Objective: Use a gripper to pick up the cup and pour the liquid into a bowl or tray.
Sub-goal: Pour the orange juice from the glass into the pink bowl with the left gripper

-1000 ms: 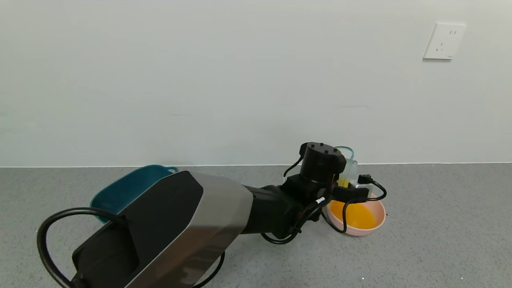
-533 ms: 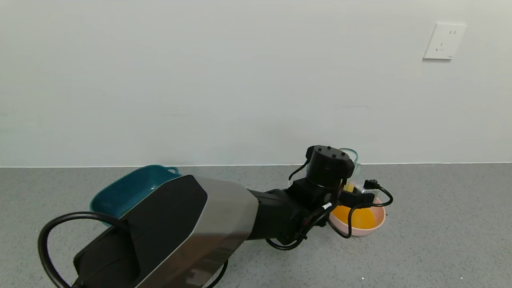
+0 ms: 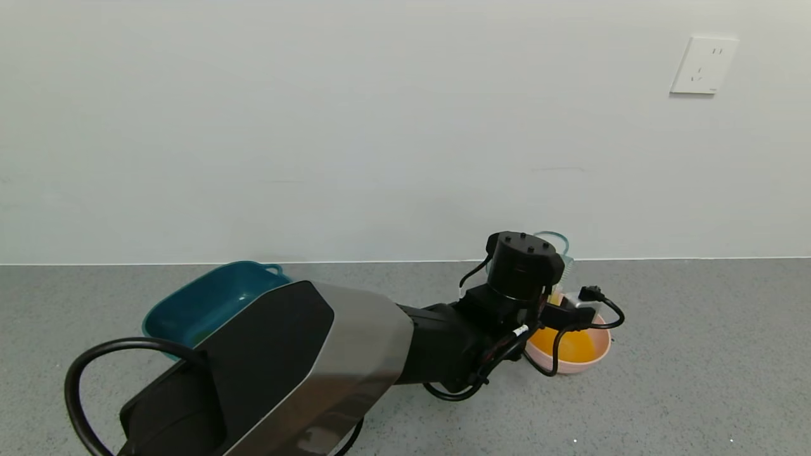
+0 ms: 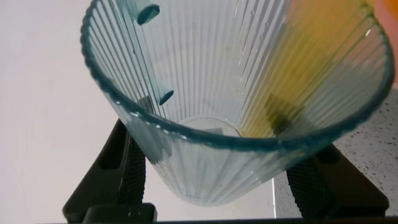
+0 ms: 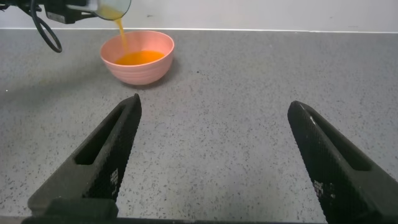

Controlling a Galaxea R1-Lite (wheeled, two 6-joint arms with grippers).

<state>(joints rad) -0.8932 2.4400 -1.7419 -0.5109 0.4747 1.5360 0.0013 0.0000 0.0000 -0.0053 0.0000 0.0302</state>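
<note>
The left gripper (image 3: 561, 297), jaws pinching the ribbed clear cup (image 3: 557, 253), tilts it above the round pink bowl (image 3: 599, 358) right of centre, orange liquid (image 5: 119, 28) streaming in; the right gripper (image 5: 217, 162) hovers near, jaws spread.

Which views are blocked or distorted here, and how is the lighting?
Head view: even, soft light; the left arm hides most of the cup and part of the pink bowl. Left wrist view: the ribbed cup fills the frame, distorting everything behind it. Right wrist view: clear, the liquid stream visible.
</note>
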